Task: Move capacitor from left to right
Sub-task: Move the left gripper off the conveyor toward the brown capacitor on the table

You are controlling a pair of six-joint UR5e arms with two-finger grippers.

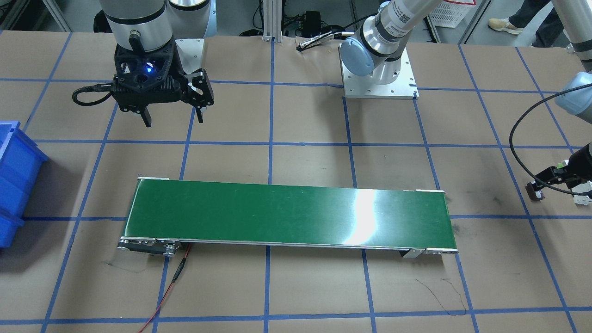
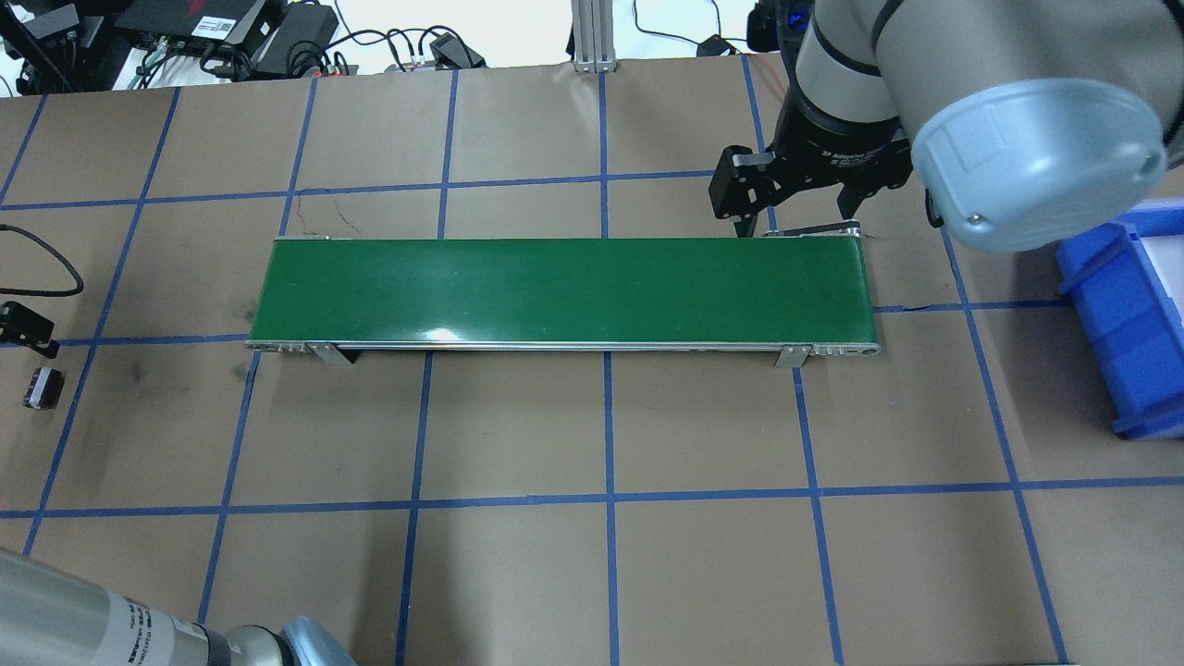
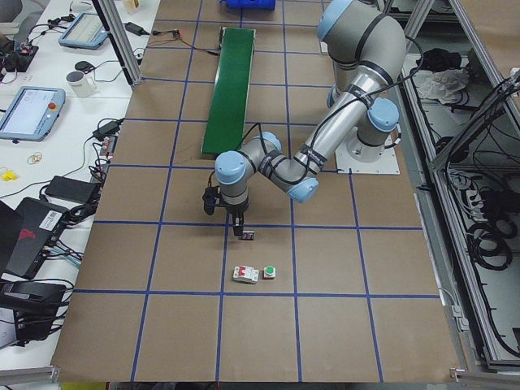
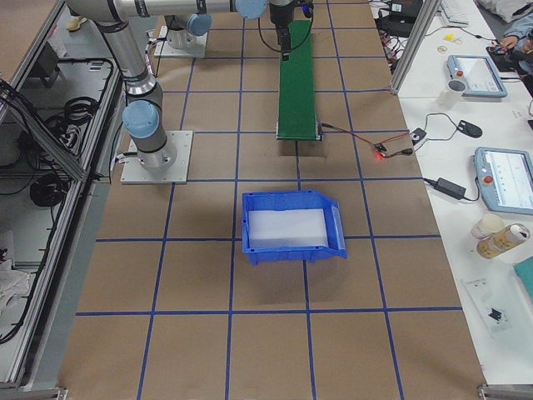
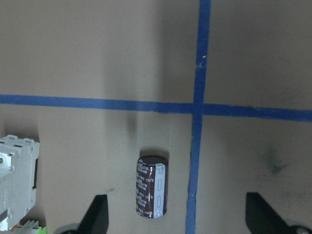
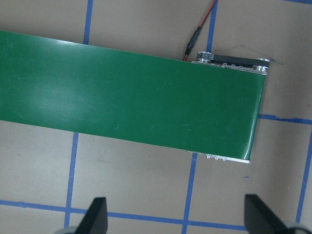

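The capacitor (image 5: 152,186), a stubby dark maroon cylinder with a silver stripe, lies on its side on the brown paper at the table's left end. It also shows in the overhead view (image 2: 43,387) and the front view (image 1: 535,192). My left gripper (image 5: 178,217) is open and empty above it. In the wrist view the capacitor lies between the fingers, nearer the left one. My right gripper (image 1: 173,119) is open and empty. It hovers behind the right end of the green conveyor belt (image 2: 564,287).
A white-grey blocky part (image 5: 17,180) sits close beside the capacitor, with a green-capped part (image 3: 269,272) next to it. A blue bin (image 2: 1124,314) stands past the belt's right end. A red wire (image 1: 171,286) trails from the belt.
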